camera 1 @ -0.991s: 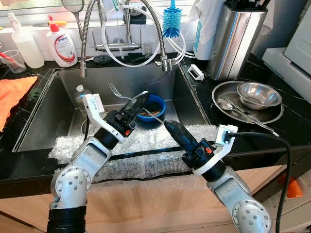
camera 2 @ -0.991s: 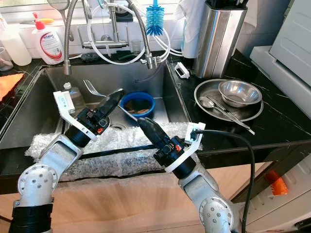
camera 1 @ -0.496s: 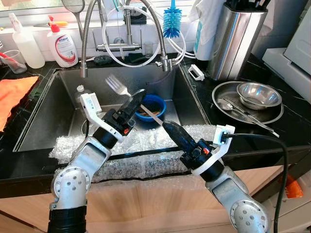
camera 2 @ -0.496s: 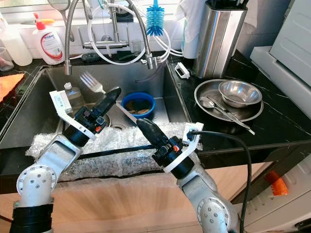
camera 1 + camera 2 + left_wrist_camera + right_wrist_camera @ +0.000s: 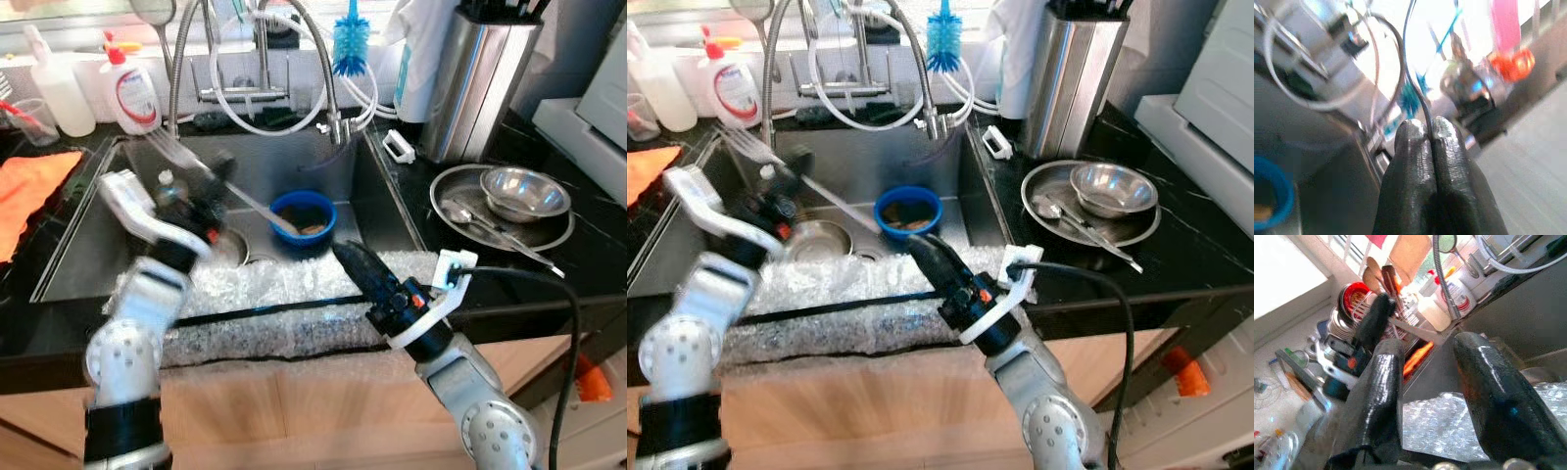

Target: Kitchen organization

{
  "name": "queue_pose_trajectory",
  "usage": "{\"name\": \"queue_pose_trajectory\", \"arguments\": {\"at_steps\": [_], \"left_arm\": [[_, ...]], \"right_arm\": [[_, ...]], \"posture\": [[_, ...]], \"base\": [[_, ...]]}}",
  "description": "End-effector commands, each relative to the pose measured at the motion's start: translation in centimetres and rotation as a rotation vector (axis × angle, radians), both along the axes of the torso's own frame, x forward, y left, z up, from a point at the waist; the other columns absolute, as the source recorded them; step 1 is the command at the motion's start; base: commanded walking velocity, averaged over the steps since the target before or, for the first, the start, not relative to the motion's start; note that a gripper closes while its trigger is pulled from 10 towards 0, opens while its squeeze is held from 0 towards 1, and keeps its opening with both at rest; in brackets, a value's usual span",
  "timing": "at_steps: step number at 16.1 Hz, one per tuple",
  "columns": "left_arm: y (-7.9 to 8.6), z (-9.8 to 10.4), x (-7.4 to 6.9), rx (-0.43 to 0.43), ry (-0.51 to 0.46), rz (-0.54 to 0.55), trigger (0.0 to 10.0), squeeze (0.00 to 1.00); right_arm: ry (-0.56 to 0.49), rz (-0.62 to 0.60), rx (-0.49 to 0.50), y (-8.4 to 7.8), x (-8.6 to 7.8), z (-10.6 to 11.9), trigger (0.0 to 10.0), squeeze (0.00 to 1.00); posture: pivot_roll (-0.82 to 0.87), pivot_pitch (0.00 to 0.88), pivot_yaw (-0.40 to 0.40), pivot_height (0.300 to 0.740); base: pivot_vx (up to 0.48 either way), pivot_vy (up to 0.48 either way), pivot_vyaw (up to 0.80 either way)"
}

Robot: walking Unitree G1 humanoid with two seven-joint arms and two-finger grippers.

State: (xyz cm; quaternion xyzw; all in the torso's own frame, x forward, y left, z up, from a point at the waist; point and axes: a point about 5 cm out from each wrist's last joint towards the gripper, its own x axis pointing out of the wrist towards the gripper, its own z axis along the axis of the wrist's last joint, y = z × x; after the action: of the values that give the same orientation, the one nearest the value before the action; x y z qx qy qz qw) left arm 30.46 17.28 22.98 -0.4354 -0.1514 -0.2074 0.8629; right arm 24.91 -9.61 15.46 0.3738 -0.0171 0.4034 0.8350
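A metal fork [image 5: 179, 157] is pinched in my left gripper [image 5: 214, 182], which is blurred with motion over the left half of the sink [image 5: 88, 240]. The fork's tines point up toward the back left, and its handle slants down toward the blue bowl [image 5: 304, 211] in the sink. In the left wrist view the two black fingers [image 5: 1413, 147] are shut on the thin edge of the fork [image 5: 1419, 100]. My right gripper [image 5: 345, 258] hovers open over the bubble wrap [image 5: 284, 284] at the sink's front edge, holding nothing; its fingers [image 5: 1383, 382] stand well apart.
A steel tray [image 5: 451, 186] with a steel bowl [image 5: 524, 193] and spoons lies on the black counter at right. Behind it stands a steel utensil holder [image 5: 472, 83]. Spring faucets [image 5: 328, 88], a blue brush, soap bottles [image 5: 135, 93] and an orange cloth [image 5: 29, 186] line the back and left.
My left arm has swung left and lifted the fork away from the blue bowl, and now shows blurred. The right gripper has stayed nearly where it was.
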Motion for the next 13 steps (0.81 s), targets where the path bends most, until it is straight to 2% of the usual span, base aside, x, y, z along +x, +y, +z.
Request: {"name": "queue_pose_trajectory", "arguments": {"at_steps": [1, 2, 3, 4, 5, 6, 8, 11, 12, 13], "left_arm": [[2.0, 0.8, 0.4, -0.032, -0.02, 0.121, 0.0, 0.0], [3.1, 1.2, 0.6, -0.059, -0.019, 0.204, 0.0, 0.0], [4.2, 1.9, 0.7, 0.035, -0.033, 0.361, 8.5, 0.0], [4.4, 2.1, 0.8, 0.12, -0.047, 0.439, 10.0, 0.0], [4.0, 2.3, 1.0, 0.292, -0.076, 0.51, 10.0, 0.0], [3.7, 2.2, 1.5, 0.431, -0.085, 0.552, 10.0, 0.0], [2.7, 1.4, 2.5, 0.634, -0.084, 0.552, 10.0, 0.0], [1.6, -0.4, 3.5, 0.872, -0.084, 0.569, 10.0, 0.0], [1.4, -0.7, 3.6, 0.904, -0.079, 0.563, 10.0, 0.0], [0.9, -2.0, 4.1, 0.984, -0.059, 0.552, 10.0, 0.0]], "right_arm": [[-0.043, -0.021, -0.053, 0.1, 0.1, 0.6, 10.0, 1.0], [-0.057, -0.053, -0.08, 0.0, 0.2, 0.7, 10.0, 0.0], [-0.08, -0.159, -0.127, -0.7, 0.8, 1.3, 10.0, 0.0], [-0.111, -0.215, -0.185, -0.9, 1.2, 1.7, 10.0, 0.0], [-0.198, -0.278, -0.363, -0.8, 1.4, 2.1, 10.0, 0.0], [-0.237, -0.336, -0.445, -0.9, 1.5, 2.3, 10.0, 0.0], [-0.314, -0.571, -0.57, -2.1, 1.8, 2.9, 10.0, 0.0], [-0.299, -0.756, -0.65, -3.6, 1.9, 2.3, 10.0, 0.0], [-0.298, -0.773, -0.657, -3.8, 1.8, 2.2, 10.0, 0.0], [-0.291, -0.808, -0.671, -4.1, 1.6, 1.8, 10.0, 0.0]], "posture": [[-0.05, 0.0, 0.043, 0.74], [-0.05, 0.0, 0.043, 0.74], [-0.05, 0.002, 0.046, 0.74], [-0.06, 0.002, 0.047, 0.74], [-0.06, 0.003, 0.046, 0.74], [-0.06, 0.002, 0.046, 0.74], [-0.07, 0.0, 0.053, 0.74], [-0.07, 0.0, 0.059, 0.74], [-0.07, 0.0, 0.059, 0.74], [-0.08, 0.0, 0.064, 0.74]], "base": [[0.0, 0.0, 0.0], [0.0, 0.0, 0.0], [0.0, 0.0, 0.0], [0.0, 0.0, 0.0], [0.0, 0.0, 0.0], [0.0, 0.0, 0.0], [0.0, 0.0, 0.0], [0.0, 0.0, 0.0], [0.0, 0.0, 0.0], [0.0, 0.0, 0.0]]}}
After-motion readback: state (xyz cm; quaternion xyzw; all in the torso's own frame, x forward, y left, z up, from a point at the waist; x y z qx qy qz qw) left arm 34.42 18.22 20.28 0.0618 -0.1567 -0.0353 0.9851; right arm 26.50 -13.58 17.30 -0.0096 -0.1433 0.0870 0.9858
